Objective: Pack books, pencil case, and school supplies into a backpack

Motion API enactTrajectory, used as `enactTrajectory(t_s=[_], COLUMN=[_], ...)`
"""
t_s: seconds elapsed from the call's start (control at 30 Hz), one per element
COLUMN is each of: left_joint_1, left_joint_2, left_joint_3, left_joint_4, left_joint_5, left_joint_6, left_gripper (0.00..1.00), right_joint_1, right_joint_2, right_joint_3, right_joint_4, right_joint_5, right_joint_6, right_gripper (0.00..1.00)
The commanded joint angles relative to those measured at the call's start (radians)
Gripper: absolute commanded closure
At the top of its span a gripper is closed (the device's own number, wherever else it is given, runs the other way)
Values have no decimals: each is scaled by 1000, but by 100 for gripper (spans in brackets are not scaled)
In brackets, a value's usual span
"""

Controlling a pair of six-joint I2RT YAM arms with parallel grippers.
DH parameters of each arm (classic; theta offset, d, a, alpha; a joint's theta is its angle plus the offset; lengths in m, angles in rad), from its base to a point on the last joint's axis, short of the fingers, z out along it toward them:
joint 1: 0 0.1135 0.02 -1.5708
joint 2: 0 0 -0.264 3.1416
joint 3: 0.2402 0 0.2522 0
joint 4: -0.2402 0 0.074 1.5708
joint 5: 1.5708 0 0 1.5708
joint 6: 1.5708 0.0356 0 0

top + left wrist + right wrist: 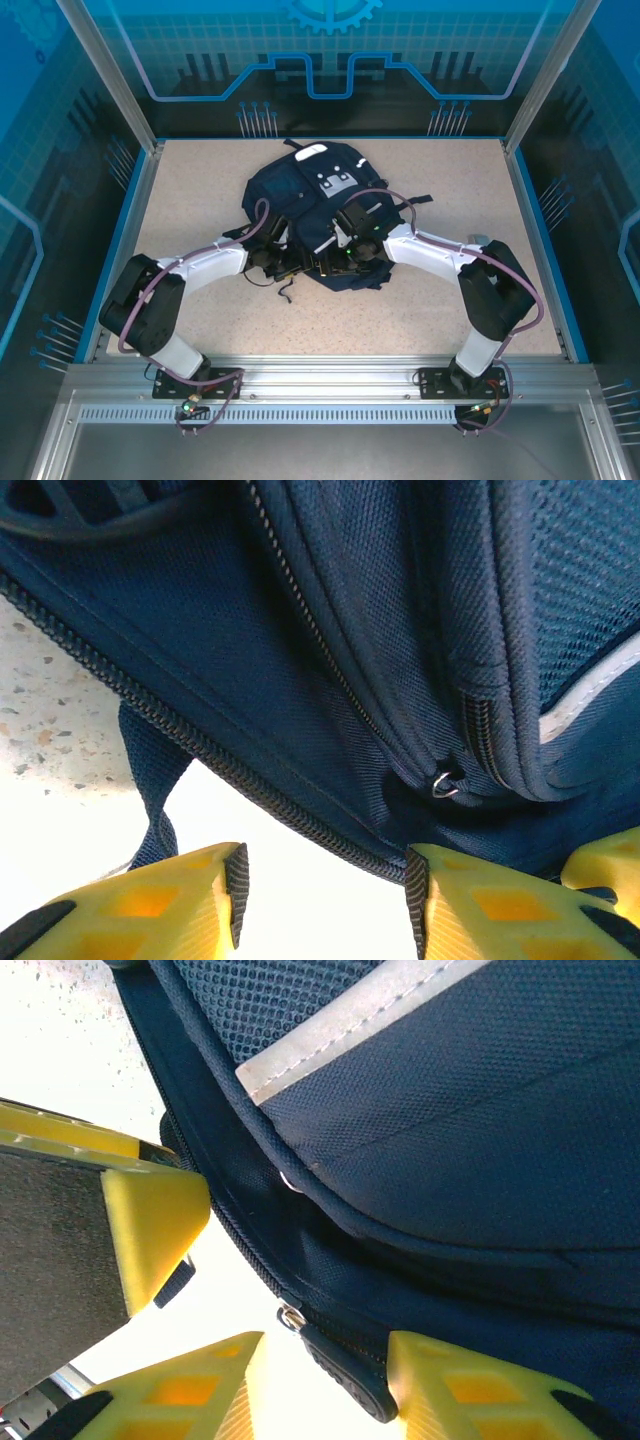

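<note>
The navy backpack [312,188] lies in the middle of the table, its white patch facing up. Both grippers meet at its near edge. My left gripper [291,262] is open, and the backpack's zipper edge [300,805] runs down to its right fingertip [440,880]; the gap [325,890] holds nothing. My right gripper [325,1360] is open too, with the black zipper pull [345,1380] lying between its jaws against the right finger [450,1380]. The books, pencil case and school supplies are out of view.
Dark straps [415,200] trail from the backpack to the right, and a thin cord [285,290] lies on the speckled tabletop [200,190] near its front. Blue rails [130,215] border the table. A yellow finger of the other gripper [150,1225] sits close on the left.
</note>
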State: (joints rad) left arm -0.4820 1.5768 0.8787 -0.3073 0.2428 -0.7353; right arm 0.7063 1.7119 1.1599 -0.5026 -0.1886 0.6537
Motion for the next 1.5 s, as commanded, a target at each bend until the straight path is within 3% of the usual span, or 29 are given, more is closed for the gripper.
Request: enactTrajectory(t_s=[0.0,0.2,0.47,0.6,0.77,1.0,1.47], left_joint_1=[-7,-9,-9,-8,-7,-7,-6], left_joint_2=[13,14,3,-26,-61,-49,-42], left_joint_3=[3,5,0,-23,-73,-97,-150], left_joint_4=[-2,-5,0,18,93,229,258], left_joint_5=[26,23,7,-13,-62,-37,-63], left_joint_6=[-10,-11,-37,-91,-183,-274,-383], left_gripper=[54,54,49,44,43,44,54], right_joint_1=[5,5,5,5,5,4,4], right_joint_2=[24,34,8,-14,-26,-42,-82], right_joint_3=[15,18,24,26,29,28,1], right_joint_4=[6,7,-11,-13,7,21,28], right_joint_5=[-18,-14,14,15,-28,-55,-38], right_joint_6=[-2,5,-4,-12,-16,-13,4], right_gripper=[64,70,95,100,100,100,100])
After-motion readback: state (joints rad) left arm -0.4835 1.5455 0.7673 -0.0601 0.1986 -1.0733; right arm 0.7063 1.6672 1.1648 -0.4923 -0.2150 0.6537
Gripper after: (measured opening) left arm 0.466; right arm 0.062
